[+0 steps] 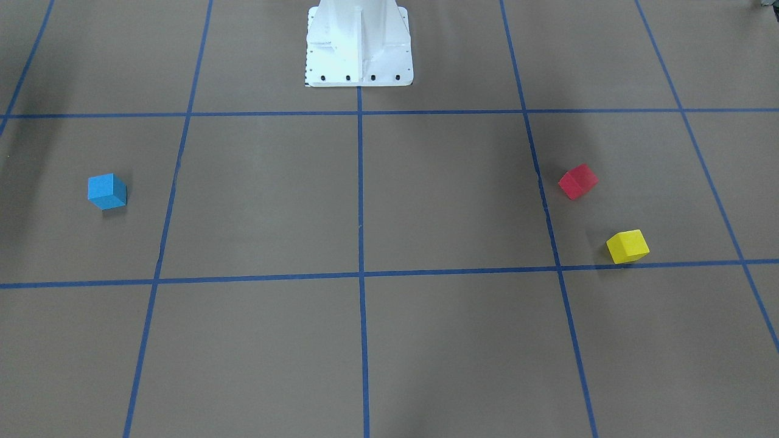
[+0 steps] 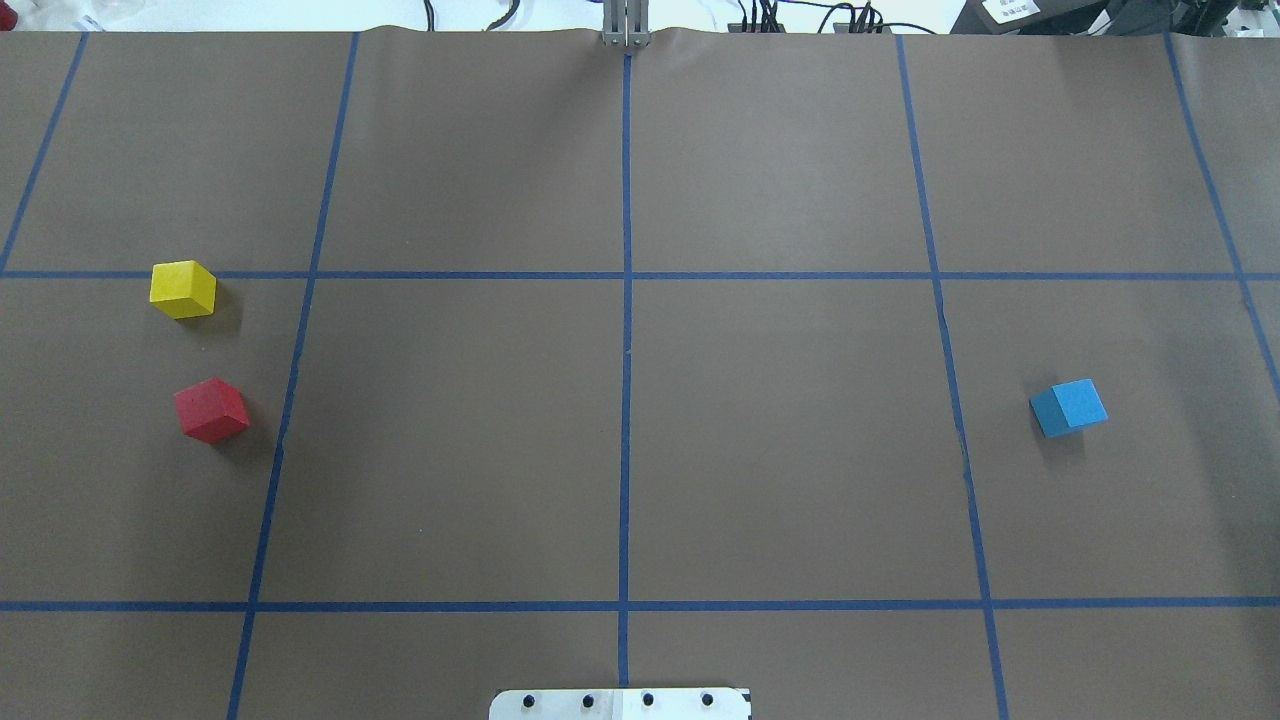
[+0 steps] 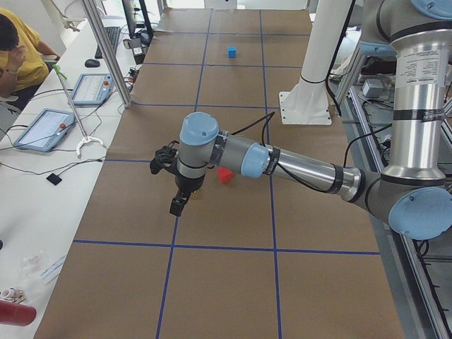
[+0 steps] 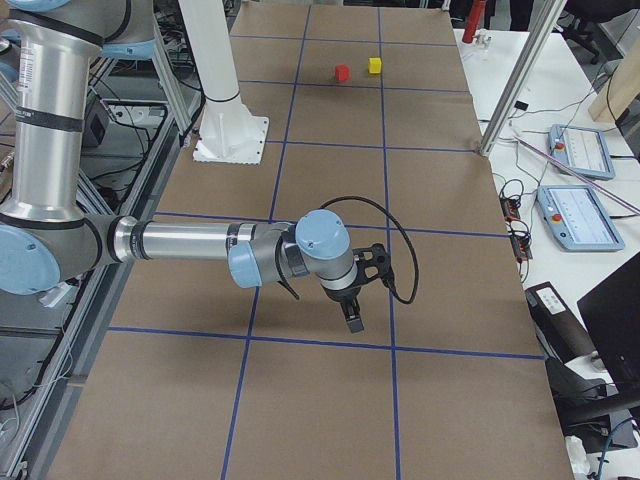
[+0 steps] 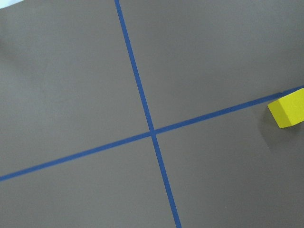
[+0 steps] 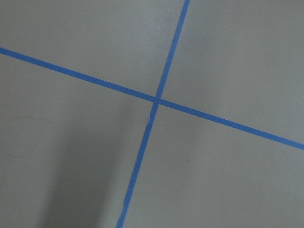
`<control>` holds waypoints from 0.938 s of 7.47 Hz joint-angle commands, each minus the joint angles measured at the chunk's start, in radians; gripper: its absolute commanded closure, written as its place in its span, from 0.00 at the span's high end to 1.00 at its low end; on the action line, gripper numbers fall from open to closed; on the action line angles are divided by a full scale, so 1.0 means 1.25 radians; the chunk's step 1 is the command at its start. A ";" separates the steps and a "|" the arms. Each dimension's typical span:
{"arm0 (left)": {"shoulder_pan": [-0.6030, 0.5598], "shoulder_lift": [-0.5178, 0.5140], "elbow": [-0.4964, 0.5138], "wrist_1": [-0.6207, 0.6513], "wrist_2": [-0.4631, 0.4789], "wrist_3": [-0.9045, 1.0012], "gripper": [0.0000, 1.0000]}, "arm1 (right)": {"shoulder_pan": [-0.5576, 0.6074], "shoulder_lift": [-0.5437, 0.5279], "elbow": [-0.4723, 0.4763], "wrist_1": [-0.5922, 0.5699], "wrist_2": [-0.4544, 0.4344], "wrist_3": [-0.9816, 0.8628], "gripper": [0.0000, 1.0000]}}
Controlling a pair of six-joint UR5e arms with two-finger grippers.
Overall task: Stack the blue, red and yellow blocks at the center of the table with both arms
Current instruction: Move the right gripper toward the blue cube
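The blue block (image 2: pixel 1069 407) lies alone on the right side of the table in the overhead view, and also shows in the front view (image 1: pixel 107 191). The red block (image 2: pixel 211 410) and the yellow block (image 2: pixel 183 289) lie close together on the left side, apart from each other. The yellow block also shows at the right edge of the left wrist view (image 5: pixel 287 108). My left gripper (image 3: pixel 178 205) hangs above the table near the red block (image 3: pixel 224 175). My right gripper (image 4: pixel 352 315) hangs over bare table. Both show only in side views, so I cannot tell whether they are open or shut.
The white robot pedestal (image 1: pixel 359 45) stands at the table's robot-side edge. Blue tape lines (image 2: pixel 626 350) grid the brown table cover. An operator (image 3: pixel 18 49), tablets (image 3: pixel 46 127) and metal posts (image 3: pixel 106 49) are beside the table's far edge.
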 commanded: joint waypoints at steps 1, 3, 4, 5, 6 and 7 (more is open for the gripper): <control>0.005 -0.045 0.050 -0.055 -0.003 -0.002 1.00 | -0.111 0.020 0.048 0.083 0.028 0.283 1.00; 0.005 -0.047 0.050 -0.060 -0.004 0.000 1.00 | -0.327 0.025 0.091 0.163 -0.137 0.566 1.00; 0.005 -0.045 0.052 -0.063 -0.006 -0.002 1.00 | -0.430 0.020 0.092 0.206 -0.235 0.676 1.00; 0.005 -0.045 0.050 -0.065 -0.006 0.000 1.00 | -0.531 0.014 0.092 0.261 -0.322 0.781 1.00; 0.005 -0.044 0.050 -0.066 -0.006 0.000 1.00 | -0.619 -0.007 0.089 0.294 -0.410 0.814 1.00; 0.005 -0.043 0.050 -0.066 -0.006 0.000 1.00 | -0.665 -0.007 0.083 0.304 -0.446 0.833 1.00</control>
